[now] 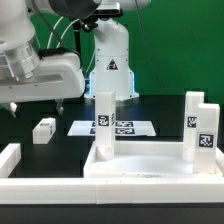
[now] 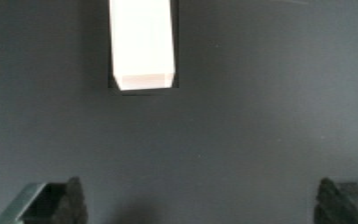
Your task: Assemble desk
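Note:
The white desk tabletop (image 1: 150,172) lies at the front of the exterior view with its rims up. One tagged leg (image 1: 103,122) stands upright at its left corner, and two more legs (image 1: 203,135) stand at its right. A fourth white leg (image 1: 43,130) lies loose on the black table at the exterior view's left. In the wrist view this leg (image 2: 142,45) shows lengthwise, ahead of my gripper (image 2: 202,205). The gripper (image 1: 14,104) hovers above the table in front of that leg. It is open and empty, with dark fingertips (image 2: 51,203) spread wide apart.
The marker board (image 1: 118,128) lies flat behind the tabletop. The arm's white base (image 1: 112,60) stands at the back. Low white rails (image 1: 10,156) border the table at the left and the front edge.

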### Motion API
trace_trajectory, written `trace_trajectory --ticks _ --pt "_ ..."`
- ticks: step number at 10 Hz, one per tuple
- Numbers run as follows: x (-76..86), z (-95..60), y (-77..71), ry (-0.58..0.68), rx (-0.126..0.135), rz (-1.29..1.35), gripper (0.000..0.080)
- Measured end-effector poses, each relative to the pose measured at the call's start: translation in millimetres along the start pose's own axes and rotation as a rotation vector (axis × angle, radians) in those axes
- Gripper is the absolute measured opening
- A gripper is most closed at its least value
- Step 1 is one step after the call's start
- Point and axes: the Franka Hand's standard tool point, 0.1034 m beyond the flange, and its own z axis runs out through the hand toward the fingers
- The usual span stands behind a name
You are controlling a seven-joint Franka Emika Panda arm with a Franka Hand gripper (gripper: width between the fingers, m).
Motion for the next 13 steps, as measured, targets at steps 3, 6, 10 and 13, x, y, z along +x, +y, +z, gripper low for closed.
trace_trajectory --ticks 3,6,10,13 --pt "-16.6 30.5 0.3 -0.302 0.037 0.006 0.0648" --pt "-17.6 39.4 15.6 -0.512 -0.023 0.002 0.0648" --pt "-16.0 41.4 18.5 -0.501 -0.028 0.002 0.0648" --pt "-25.2 77.3 32.8 -0.531 -0.021 0.034 0.0648"
